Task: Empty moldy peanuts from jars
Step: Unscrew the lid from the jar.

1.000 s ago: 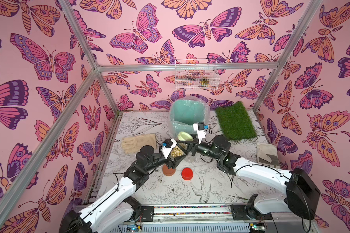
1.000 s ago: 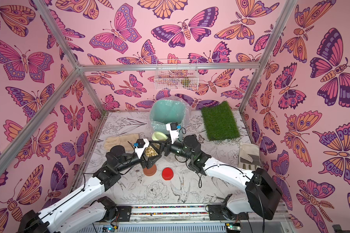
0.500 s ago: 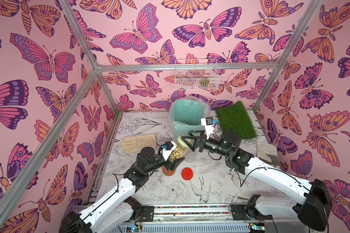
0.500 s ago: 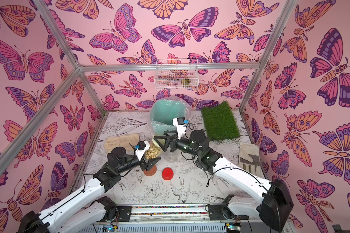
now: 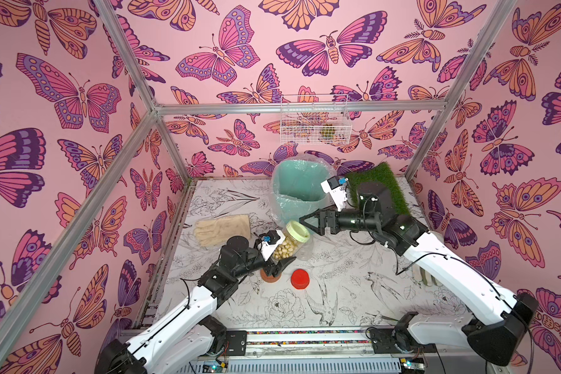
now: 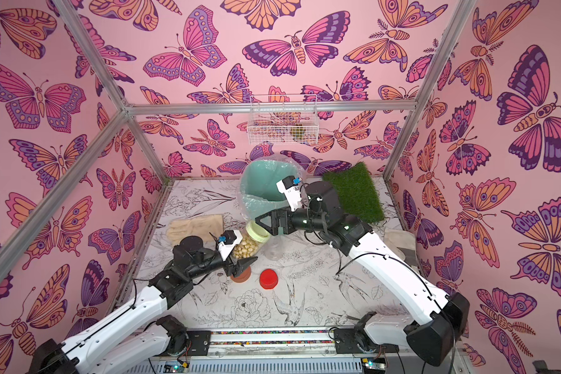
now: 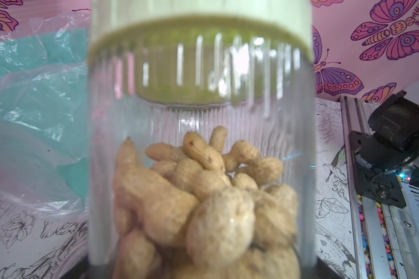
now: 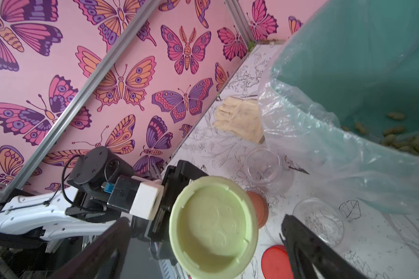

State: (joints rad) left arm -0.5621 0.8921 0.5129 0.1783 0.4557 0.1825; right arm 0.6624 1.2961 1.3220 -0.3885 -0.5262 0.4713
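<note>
The jar [image 5: 289,244] hangs over the middle of the table [image 5: 337,301], tilted, with its green lid [image 5: 298,229] on and raised toward the far right. The left gripper [image 5: 279,260] is clamped on its lower half, where the peanuts [image 5: 282,252] are heaped. The right gripper [image 5: 306,222] is at the lid, jaws spread wide on either side of it; the right wrist view shows a gap on both sides.

Under them an empty jar [image 8: 263,169] and a second empty jar [image 8: 318,222] stand open, with a brown lid [image 5: 269,276] and a red lid [image 5: 300,278] lying just nearer. The table is a white sheet printed with flowers and birds. The walls [image 5: 78,97] are pink with butterflies, and a metal frame [image 5: 127,68] runs along their edges.

At the far edge, the bin [image 5: 300,181] with its clear liner [image 5: 279,207] holds more peanuts, seen only in the right wrist view. A glove [image 5: 222,228] lies to its left and a grass mat [image 5: 379,181] to its right.

The left gripper's finger half covers the brown lid. The right arm hides the mat's near corner and most of a pale cloth [image 6: 399,241] at the right edge. What is in the wall basket [image 5: 314,119] is too small to tell. In the left wrist view the jar fills the middle of the frame, blurred.

Open tabletop lies between the arms toward the near rail, and along the far left wall.
</note>
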